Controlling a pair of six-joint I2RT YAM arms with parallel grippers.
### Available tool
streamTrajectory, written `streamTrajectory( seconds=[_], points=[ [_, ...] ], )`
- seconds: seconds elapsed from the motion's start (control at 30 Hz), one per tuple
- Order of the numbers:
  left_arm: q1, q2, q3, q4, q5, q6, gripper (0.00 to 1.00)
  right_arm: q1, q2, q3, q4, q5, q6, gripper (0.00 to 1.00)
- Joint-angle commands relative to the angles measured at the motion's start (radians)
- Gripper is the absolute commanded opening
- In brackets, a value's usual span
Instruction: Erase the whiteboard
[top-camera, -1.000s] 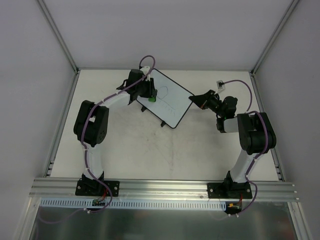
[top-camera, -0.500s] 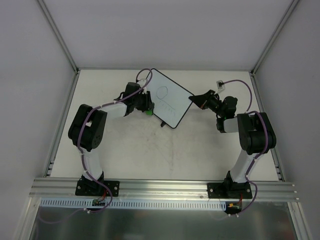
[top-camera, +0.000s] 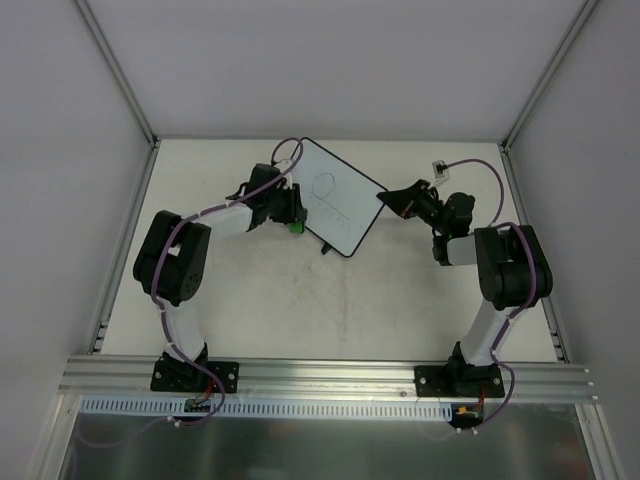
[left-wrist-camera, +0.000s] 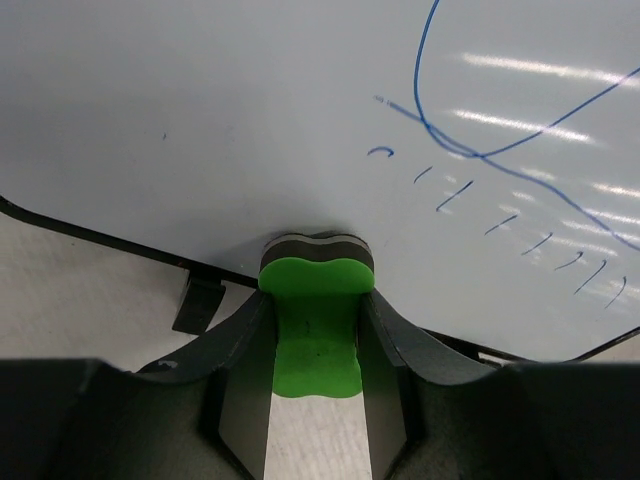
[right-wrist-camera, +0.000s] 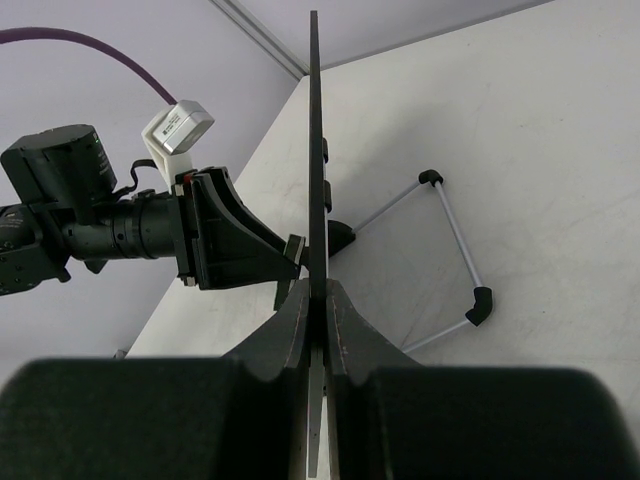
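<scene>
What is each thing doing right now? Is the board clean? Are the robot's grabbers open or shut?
whiteboard: blue pen marks on it, not clean.
green eraser: clamped, at the board's lower edge.
left end effector: shut on the green eraser.
right end effector: shut on the whiteboard's edge.

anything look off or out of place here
Nothing spilled or broken. The whiteboard sits diagonal to the table edges, its right corner pinched by the shut right gripper. The left gripper clamps a green eraser at the board's rim, and blue scribbles remain unwiped.
</scene>
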Motion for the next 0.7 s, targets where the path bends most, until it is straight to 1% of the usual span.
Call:
streamTrajectory(
  seconds=[0.0, 0.1, 0.3, 0.33, 0.67],
  points=[
    [0.015, -0.033, 0.107, -0.064, 0.010, 0.020, 0.00, 0.018, -0.047, -0.009, 0.239, -0.062, -0.038, 0.00],
    [0.015, 0.017, 0.204, -0.105, 0.030, 0.026, 0.00, 0.019, -0.050, -0.010, 0.239, -0.063, -0.038, 0.00],
    [0.015, 0.107, 0.365, -0.134, 0.056, 0.025, 0.00, 0.021, -0.056, -0.012, 0.239, -0.063, -0.038, 0.01],
    [0.015, 0.113, 0.382, -0.166, 0.056, 0.025, 0.00, 0.019, -0.056, -0.012, 0.239, -0.063, -0.036, 0.00],
    [0.015, 0.182, 0.565, -0.213, 0.061, 0.040, 0.00, 0.028, -0.058, -0.012, 0.239, -0.069, -0.043, 0.00]
  ],
)
